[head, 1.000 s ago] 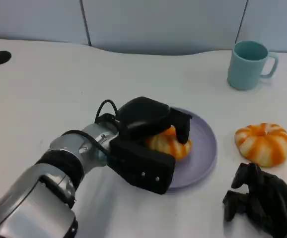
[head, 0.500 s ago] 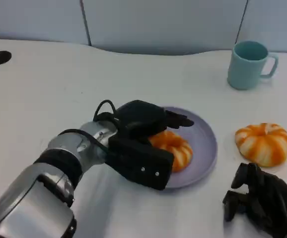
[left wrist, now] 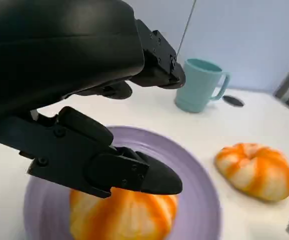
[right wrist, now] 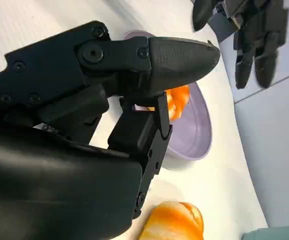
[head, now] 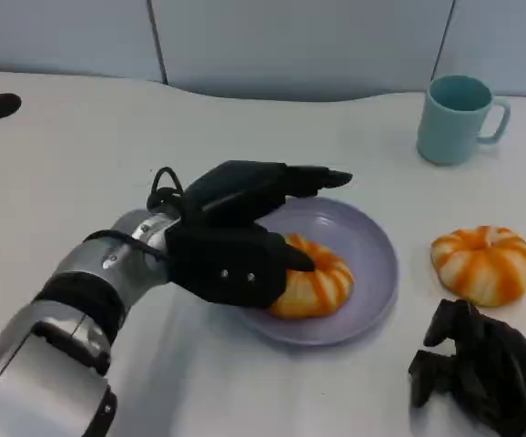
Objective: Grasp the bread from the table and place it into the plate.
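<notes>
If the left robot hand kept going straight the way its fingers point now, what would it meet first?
Probably nothing close: the left robot hand points across the far rim of the plate, above the bread. The mug sits farther along, roughly in line, though depth is unclear.

— What stands behind the table [head: 81, 155]?
— Pale blue-grey wall panels [head: 299, 41] with dark seams between them.
— And the tabletop?
— White, evenly lit, wavy far edge, black round holes [head: 0, 106] at far left and right.
</notes>
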`<state>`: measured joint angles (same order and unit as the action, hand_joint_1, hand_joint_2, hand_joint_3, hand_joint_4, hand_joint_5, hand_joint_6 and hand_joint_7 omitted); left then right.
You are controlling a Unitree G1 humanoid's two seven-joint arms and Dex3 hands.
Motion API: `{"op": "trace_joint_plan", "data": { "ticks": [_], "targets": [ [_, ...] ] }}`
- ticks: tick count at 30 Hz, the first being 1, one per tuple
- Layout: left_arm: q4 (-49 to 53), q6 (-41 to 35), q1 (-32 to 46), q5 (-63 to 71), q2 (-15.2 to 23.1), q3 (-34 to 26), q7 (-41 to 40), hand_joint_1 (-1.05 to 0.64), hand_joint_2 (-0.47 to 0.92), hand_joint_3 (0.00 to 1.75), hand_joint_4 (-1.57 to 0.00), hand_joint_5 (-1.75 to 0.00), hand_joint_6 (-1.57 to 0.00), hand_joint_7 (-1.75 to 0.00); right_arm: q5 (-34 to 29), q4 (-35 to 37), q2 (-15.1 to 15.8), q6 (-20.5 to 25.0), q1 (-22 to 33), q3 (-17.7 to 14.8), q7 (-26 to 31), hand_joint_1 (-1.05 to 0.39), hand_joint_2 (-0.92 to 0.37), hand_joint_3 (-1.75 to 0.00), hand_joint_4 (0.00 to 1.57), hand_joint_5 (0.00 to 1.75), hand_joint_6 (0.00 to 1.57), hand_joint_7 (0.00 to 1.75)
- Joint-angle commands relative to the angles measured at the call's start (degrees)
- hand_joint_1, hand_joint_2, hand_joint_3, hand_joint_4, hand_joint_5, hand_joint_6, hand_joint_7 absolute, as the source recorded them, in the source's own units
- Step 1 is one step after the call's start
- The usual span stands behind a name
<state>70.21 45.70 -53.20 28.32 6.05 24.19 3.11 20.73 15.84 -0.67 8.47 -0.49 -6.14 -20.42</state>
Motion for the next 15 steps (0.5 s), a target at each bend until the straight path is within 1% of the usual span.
{"op": "trace_joint_plan", "data": {
  "ticks": [1,3,5,6,8,10,11,13,15],
  "targets": [
    [-2.33,3.66,4.03,-6.85,1.87,-4.7,6.22,-0.74,0.92,0.24,-0.26,-0.21,-0.33,-0.03,-0.94,0.53,0.76,1.22,1.35,-0.11,0.93,-0.47,-0.92,-0.46,1.2,1.4,1.08,1.32],
    [-3.07,5.71,6.07,-11.13,1.65,-7.58,9.11,-0.7,0.92,0.25,-0.29,-0.24,-0.35,-0.04,-0.94,0.58,0.76,1.18,1.3,-0.18,1.03,-0.47,-0.92,-0.46,1.2,1.4,1.08,1.32],
    [-3.78,7.31,8.5,-14.77,1.09,-10.64,9.54,-0.65,0.92,0.24,-0.38,-0.31,-0.41,-0.07,-0.8,0.91,0.76,0.77,1.26,-0.33,0.79,-0.46,-0.92,-0.46,1.2,1.4,1.08,1.32],
    [-4.0,7.58,9.07,-15.56,0.94,-11.39,9.71,-0.64,0.92,0.24,-0.4,-0.32,-0.43,-0.08,-0.76,1.0,0.76,0.67,1.25,-0.36,0.72,-0.46,-0.92,-0.46,1.2,1.4,1.08,1.31],
    [-5.13,8.15,11.96,-18.05,0.1,-14.24,7.11,-0.62,0.92,0.25,-0.49,-0.39,-0.51,-0.11,-0.38,0.72,0.76,1.52,1.12,-0.57,0.95,-0.46,-0.92,-0.46,1.21,1.4,1.1,1.31],
    [-5.9,8.21,13.28,-18.96,-0.32,-15.64,6.21,-0.62,0.92,0.25,-0.53,-0.42,-0.55,-0.13,-0.24,0.55,0.75,1.95,1.07,-0.67,1.06,-0.47,-0.92,-0.46,1.22,1.4,1.1,1.31],
    [-6.37,8.82,15.53,-22.8,-1.42,-18.19,7.54,-0.62,0.92,0.26,-0.53,-0.43,-0.56,-0.13,-0.39,0.49,0.88,1.9,1.08,-0.57,0.94,-0.47,-0.92,-0.46,1.22,1.39,1.11,1.31],
    [-7.86,9.5,19.6,-29.09,-3.26,-22.27,9.77,-0.58,0.92,0.31,-0.66,-0.57,-0.67,-0.16,-0.51,0.41,0.95,1.99,1.03,-0.55,0.97,-0.47,-0.92,-0.45,1.24,1.37,1.13,1.28],
    [-10.52,8.82,22.85,-34.22,-5.09,-24.94,11.98,-0.56,0.92,0.32,-0.72,-0.62,-0.72,-0.17,-0.22,0.25,0.91,2.72,0.92,-0.7,1.15,-0.48,-0.92,-0.45,1.26,1.36,1.14,1.27]
  ]
}}
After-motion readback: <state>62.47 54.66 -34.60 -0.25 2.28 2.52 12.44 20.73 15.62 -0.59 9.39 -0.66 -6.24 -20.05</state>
